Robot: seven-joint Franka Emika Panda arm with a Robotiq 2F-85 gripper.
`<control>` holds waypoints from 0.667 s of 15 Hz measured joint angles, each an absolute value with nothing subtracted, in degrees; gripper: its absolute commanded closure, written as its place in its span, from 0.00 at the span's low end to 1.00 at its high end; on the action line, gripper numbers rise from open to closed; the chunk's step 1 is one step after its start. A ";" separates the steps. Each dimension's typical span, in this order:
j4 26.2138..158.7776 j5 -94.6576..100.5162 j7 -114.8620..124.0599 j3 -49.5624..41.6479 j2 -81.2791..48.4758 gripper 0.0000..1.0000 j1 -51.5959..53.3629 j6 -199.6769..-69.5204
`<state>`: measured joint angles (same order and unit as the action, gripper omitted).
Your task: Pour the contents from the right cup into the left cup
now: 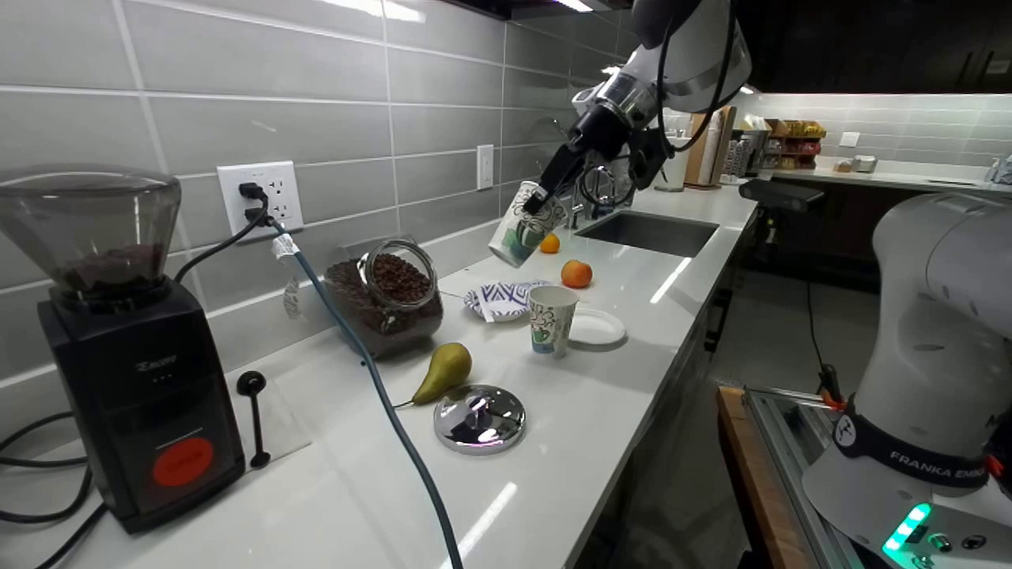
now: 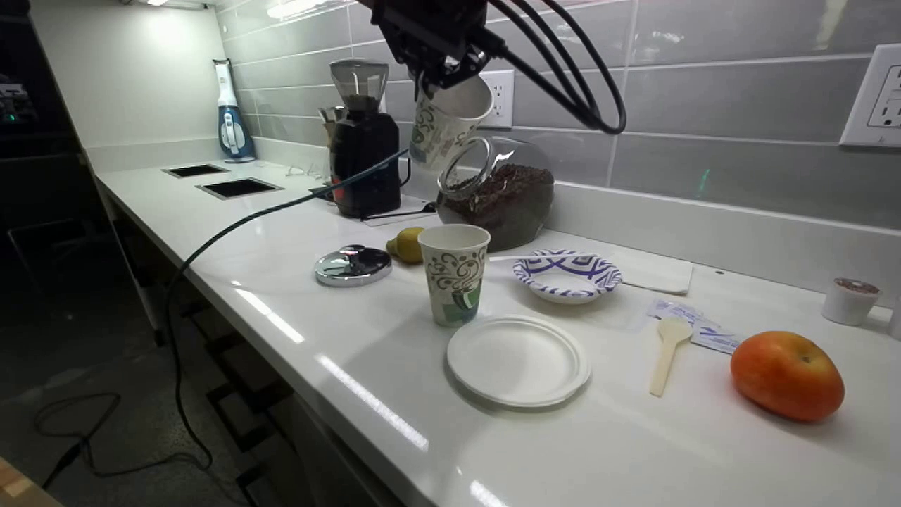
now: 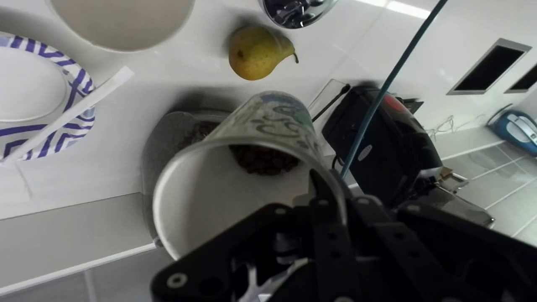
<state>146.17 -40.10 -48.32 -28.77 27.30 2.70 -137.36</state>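
Note:
Two alike white paper cups with a dark scroll and green-blue print are in view; neither a plain pale cup nor one with an orange-red mark shows. My gripper [image 3: 331, 184] is shut on the rim of the held paper cup [image 2: 436, 130], one finger inside and one outside. This cup is tilted in the air, also seen in an exterior view [image 1: 514, 237]; in the wrist view [image 3: 277, 121] dark beans [image 3: 264, 159] lie inside it. The standing paper cup [image 1: 551, 320] is upright on the counter, lower and apart [image 2: 454, 274]; the part of its inside showing [image 3: 126, 21] is bare.
A tilted glass jar of beans [image 2: 500, 204] lies by the wall. A pear [image 1: 447, 371], a shiny lid [image 1: 479, 419], a white plate [image 2: 517, 359] and a patterned bowl [image 2: 566, 278] are around the standing cup. A coffee grinder [image 1: 142, 403] and a cable [image 1: 379, 387] are farther along.

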 measured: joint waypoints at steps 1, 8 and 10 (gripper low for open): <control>146.49 -41.79 -49.14 -29.06 27.30 0.99 2.40 -136.73; 148.31 -49.38 -54.79 -29.47 27.09 0.97 -0.30 -131.22; 148.34 -49.38 -54.83 -29.42 27.05 0.97 -0.43 -131.13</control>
